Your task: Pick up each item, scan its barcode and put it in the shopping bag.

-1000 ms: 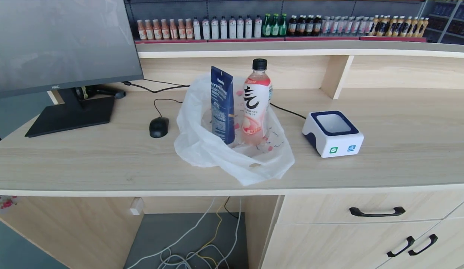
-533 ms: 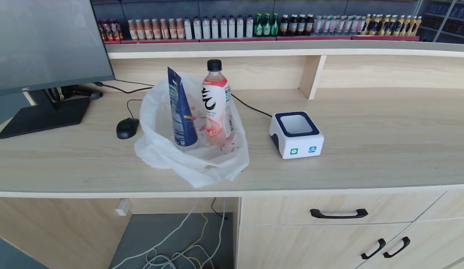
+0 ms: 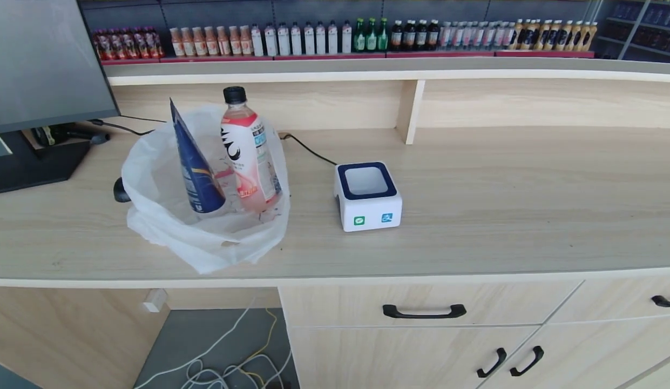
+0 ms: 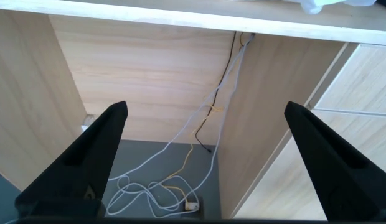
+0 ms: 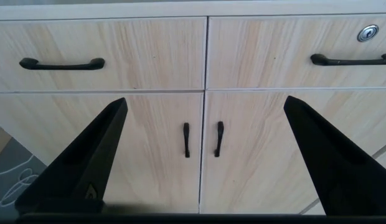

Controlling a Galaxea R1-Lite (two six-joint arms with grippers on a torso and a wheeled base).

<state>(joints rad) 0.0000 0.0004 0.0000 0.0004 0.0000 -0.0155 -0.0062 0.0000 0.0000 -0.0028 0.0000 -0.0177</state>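
Note:
A white plastic shopping bag (image 3: 167, 237) lies open on the wooden counter (image 3: 502, 216), left of centre. Inside it stand a dark blue pouch (image 3: 194, 167) and a pink drink bottle (image 3: 247, 154) with a black cap, both leaning a little. Right of the bag sits the white and blue barcode scanner (image 3: 367, 195), its window facing up. My left gripper (image 4: 205, 143) is open in front of the counter, about level with its top, facing the cable-filled knee space. My right gripper (image 5: 205, 137) is open too, about level with the counter top, in front of the cabinet.
A monitor (image 3: 38, 59) on a black stand occupies the counter's far left, with a black mouse (image 3: 119, 190) half hidden behind the bag. Shelves of bottles (image 3: 340, 38) line the back wall. Drawers (image 3: 424, 310) sit under the counter; loose cables (image 3: 221, 362) lie on the floor.
The whole head view has shifted: everything on the counter slid left in the picture, so the camera moved sideways to the right. The bag, pouch, bottle and scanner keep their places relative to each other.

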